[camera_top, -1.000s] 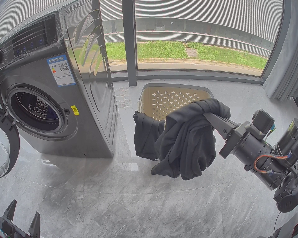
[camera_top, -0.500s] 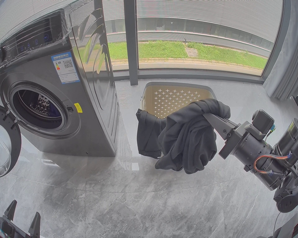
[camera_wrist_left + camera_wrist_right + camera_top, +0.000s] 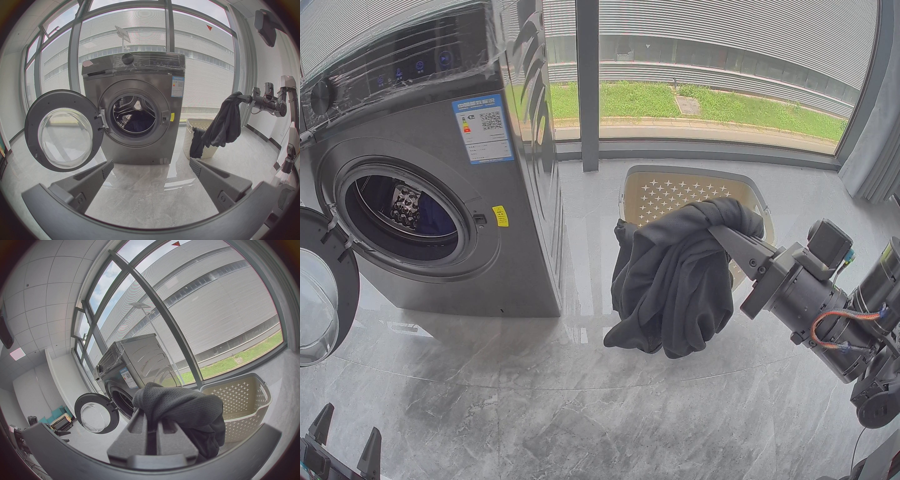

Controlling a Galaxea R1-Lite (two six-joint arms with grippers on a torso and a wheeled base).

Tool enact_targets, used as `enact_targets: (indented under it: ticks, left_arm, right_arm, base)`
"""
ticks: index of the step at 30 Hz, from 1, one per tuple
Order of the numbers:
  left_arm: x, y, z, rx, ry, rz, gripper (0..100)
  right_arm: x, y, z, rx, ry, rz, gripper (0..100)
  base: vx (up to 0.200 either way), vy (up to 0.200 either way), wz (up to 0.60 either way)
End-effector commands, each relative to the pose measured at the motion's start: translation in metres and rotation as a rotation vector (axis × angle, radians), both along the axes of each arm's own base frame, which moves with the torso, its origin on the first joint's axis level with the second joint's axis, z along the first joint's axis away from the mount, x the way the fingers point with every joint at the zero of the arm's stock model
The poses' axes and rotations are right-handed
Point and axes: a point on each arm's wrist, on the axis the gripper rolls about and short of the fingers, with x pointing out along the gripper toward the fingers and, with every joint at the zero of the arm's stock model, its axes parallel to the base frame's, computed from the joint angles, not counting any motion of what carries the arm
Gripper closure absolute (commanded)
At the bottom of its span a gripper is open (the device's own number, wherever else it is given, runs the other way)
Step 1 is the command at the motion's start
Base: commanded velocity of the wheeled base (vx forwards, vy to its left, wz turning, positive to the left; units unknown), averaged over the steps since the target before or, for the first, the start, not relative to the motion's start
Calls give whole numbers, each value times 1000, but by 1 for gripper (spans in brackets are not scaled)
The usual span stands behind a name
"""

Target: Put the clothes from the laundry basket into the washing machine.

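Observation:
A dark grey garment (image 3: pixel 675 281) hangs bunched from my right gripper (image 3: pixel 720 234), which is shut on its top fold, in the air in front of the beige laundry basket (image 3: pixel 700 178). A second dark garment (image 3: pixel 197 143) drapes over the basket's near rim, mostly hidden behind the held one in the head view. The grey washing machine (image 3: pixel 456 156) stands at the left with its round door (image 3: pixel 325 287) swung open and its drum (image 3: pixel 403 215) exposed. My left gripper (image 3: pixel 344 431) sits low at the near left, open and holding nothing. In the right wrist view the gripper (image 3: pixel 153 427) clamps the garment (image 3: pixel 181 408).
Dark clothing (image 3: pixel 137 123) lies inside the drum. A window wall with a grey pillar (image 3: pixel 589 81) runs behind the basket, and a curtain (image 3: pixel 875 150) hangs at the far right. Bare marble floor (image 3: pixel 550 400) stretches in front of the washer.
The head camera has turned: washer and basket now sit farther right in the picture. The right gripper keeps its grip, and the hanging garment now hides most of the draped one in the head view.

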Motion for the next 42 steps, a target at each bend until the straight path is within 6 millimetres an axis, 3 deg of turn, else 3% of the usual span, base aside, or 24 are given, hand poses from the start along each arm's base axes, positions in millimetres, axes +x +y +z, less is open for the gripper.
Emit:
enact_targets:
  ticks: [1, 14, 26, 42]
  left_arm:
    - [0, 0, -5, 0, 8, 0, 0]
    - [0, 0, -4, 0, 4, 0, 0]
    - [0, 0, -4, 0, 6, 1, 0]
    - [0, 0, -5, -2, 6, 1, 0]
  right_arm:
    - [0, 0, -1, -2, 1, 2, 100]
    - [0, 0, 2, 4, -6, 2, 100]
    - [-1, 0, 0, 1, -2, 2, 100]
    - [1, -3, -1, -3, 4, -10, 100]
  base:
    - [0, 200, 0]
    - [0, 200, 0]
    - [0, 0, 0]
    - [-188, 0, 0]
